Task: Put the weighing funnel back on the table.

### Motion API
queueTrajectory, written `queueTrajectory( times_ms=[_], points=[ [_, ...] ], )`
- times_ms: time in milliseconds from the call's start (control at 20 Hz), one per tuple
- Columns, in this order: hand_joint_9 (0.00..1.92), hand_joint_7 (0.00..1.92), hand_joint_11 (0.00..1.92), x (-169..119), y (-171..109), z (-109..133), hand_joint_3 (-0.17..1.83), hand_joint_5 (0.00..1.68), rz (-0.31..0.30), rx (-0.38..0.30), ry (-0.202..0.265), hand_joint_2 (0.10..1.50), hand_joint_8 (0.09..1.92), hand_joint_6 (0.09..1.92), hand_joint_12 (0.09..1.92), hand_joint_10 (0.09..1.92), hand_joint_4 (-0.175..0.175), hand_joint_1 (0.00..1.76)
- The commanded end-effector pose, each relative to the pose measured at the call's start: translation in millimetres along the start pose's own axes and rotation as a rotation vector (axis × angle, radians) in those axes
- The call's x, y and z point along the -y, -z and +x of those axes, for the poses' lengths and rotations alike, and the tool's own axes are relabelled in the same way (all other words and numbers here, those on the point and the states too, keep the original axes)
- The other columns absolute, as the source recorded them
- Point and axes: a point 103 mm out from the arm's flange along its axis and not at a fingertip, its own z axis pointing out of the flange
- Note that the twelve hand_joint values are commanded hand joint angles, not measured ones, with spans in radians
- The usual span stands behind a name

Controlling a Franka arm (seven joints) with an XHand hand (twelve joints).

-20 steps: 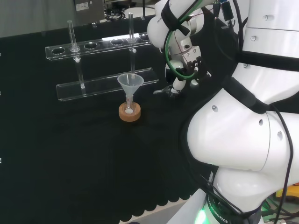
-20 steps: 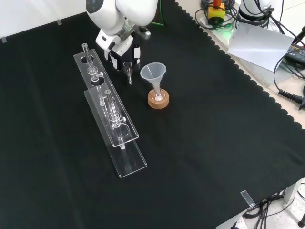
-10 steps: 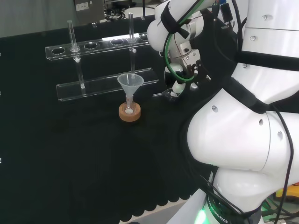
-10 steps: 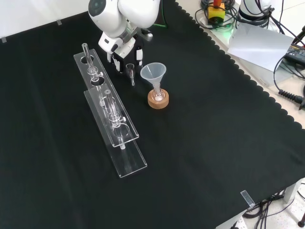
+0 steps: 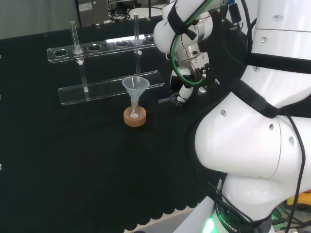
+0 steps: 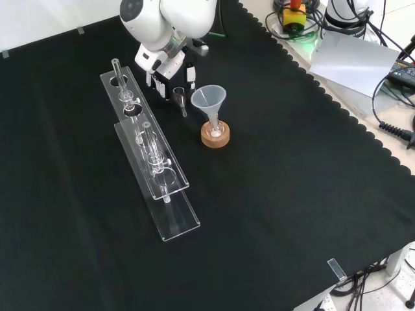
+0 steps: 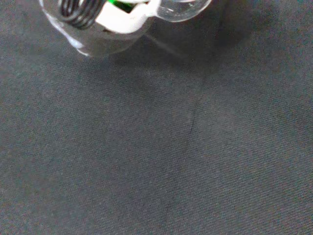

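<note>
Weighing funnel (image 6: 179, 96) in pinch of hand (image 6: 170, 68), between rack (image 6: 170, 217) and funnel (image 6: 207, 98) (bare cloth (image 6: 279, 194) beyond)

Nothing readable so far. In the head view a small white label (image 5: 85, 6) sits on the grey unit (image 5: 95, 13) behind the bench (image 5: 73, 170), its print far too small to make out. Faint curved lettering runs round the arm's base (image 5: 227, 218) at that view's lower edge, too dim to read
</note>
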Motion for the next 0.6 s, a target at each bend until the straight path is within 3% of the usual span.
queueTrajectory(
  times_ms=[50,250,600],
  points=[
    [1.23,0.90,0.67,1.7,-3.0,1.8,-0.01,0.88,0.009,-0.003,0.006,1.03,0.61,0.80,1.14,0.09,0.052,1.01],
    [1.19,0.80,0.62,3.3,-2.4,4.4,-0.04,0.77,0.010,-0.005,0.006,1.02,0.65,0.77,1.17,0.09,0.015,1.00],
    [1.13,0.69,0.58,8.4,-1.4,7.7,-0.15,0.58,0.025,0.026,0.003,1.05,0.67,0.75,1.19,0.09,-0.009,0.97]
  ],
)
